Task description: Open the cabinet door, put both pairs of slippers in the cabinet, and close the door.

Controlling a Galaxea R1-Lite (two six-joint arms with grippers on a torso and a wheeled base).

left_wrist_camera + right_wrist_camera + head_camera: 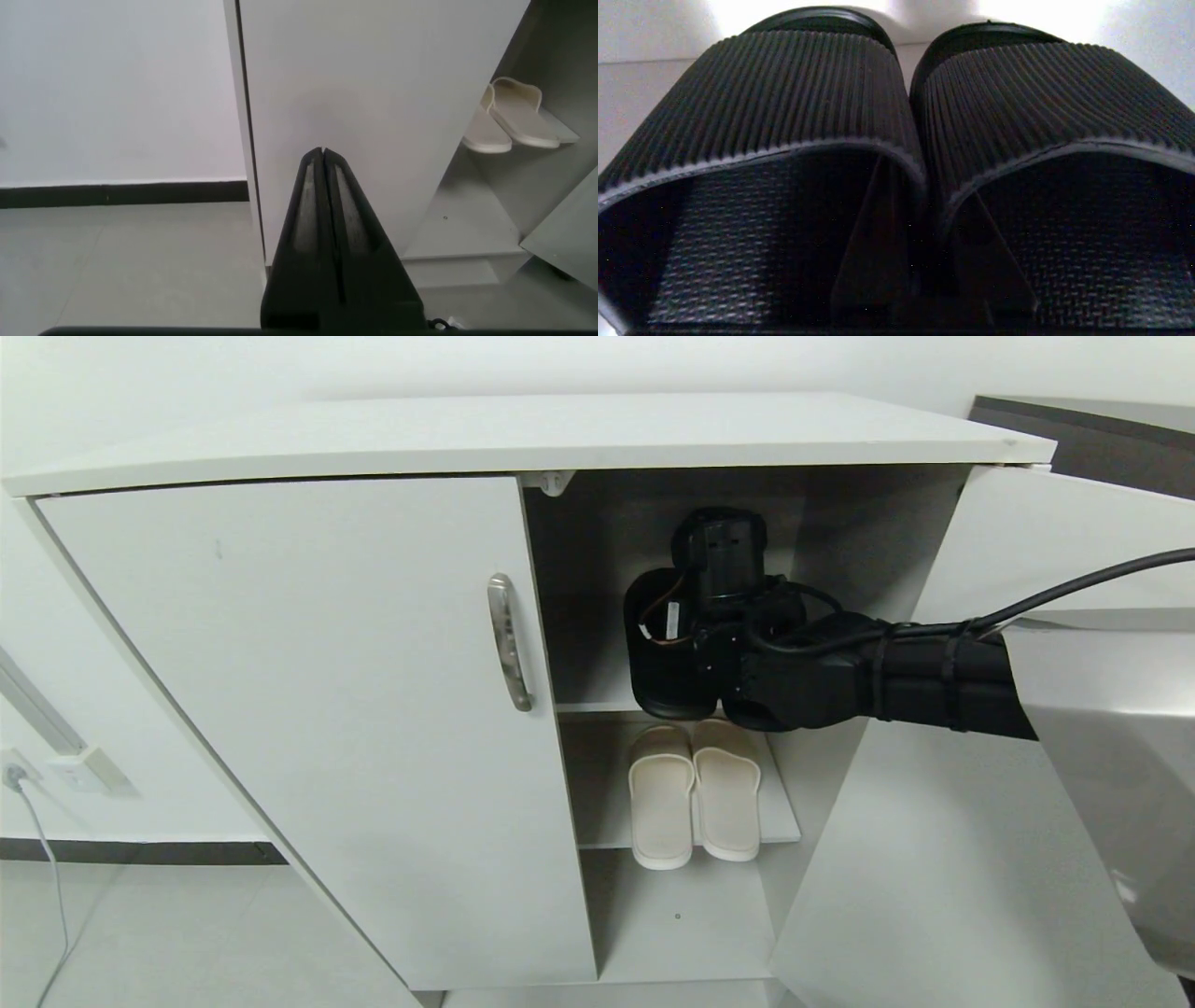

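Note:
The white cabinet (467,439) has its left door (308,709) closed and its right door (934,859) swung open. A pair of white slippers (695,793) (509,117) lies side by side on the middle shelf, heels sticking out over its edge. My right gripper (709,653) (929,252) is inside the upper compartment, shut on the inner walls of the pair of black slippers (658,653) (803,103), which sit at the upper shelf. My left gripper (322,163) hangs low in front of the closed left door, shut on nothing.
A metal handle (507,641) runs down the left door's inner edge. The bottom compartment floor (672,915) is bare. A wall socket with a cable (14,770) is at far left. Dark furniture (1102,439) stands behind the cabinet at right.

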